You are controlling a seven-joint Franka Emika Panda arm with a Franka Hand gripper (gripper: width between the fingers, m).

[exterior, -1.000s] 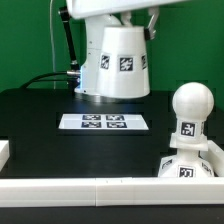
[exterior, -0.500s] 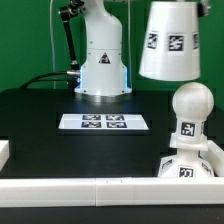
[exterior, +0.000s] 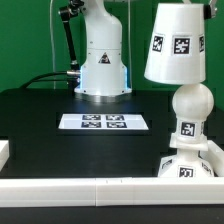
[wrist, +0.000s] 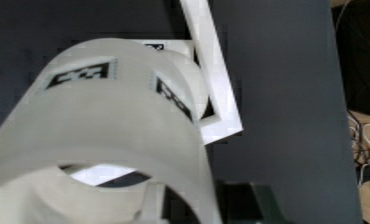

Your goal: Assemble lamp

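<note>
lamp shade [exterior: 176, 46] hangs in the air near the exterior view's right edge of the table, wide mouth down, only partly over the round bulb [exterior: 191, 103], off to its left. its lower rim sits right at the top of the bulb; touching or just clear, can't tell. black-and-white square markers show on the shade's side.

the bulb stands upright on the square sloped base [exterior: 189, 165], which sits on the black tabletop [exterior: 60, 145] at the front corner on the exterior view's right, just behind the low white wall [exterior: 100, 188] along the front edge. markers on the bulb neck and on the base.

the marker board [exterior: 104, 122] lies flat mid-table, well apart from the lamp. robot arm's white pedestal [exterior: 103, 60] stands at the back edge.

the wrist view is filled by the shade [wrist: 111, 130], seen along its length, hollow end visible. the gripper itself shows at the top of the exterior view, jaws closed on the top of the shade, holding it.
</note>
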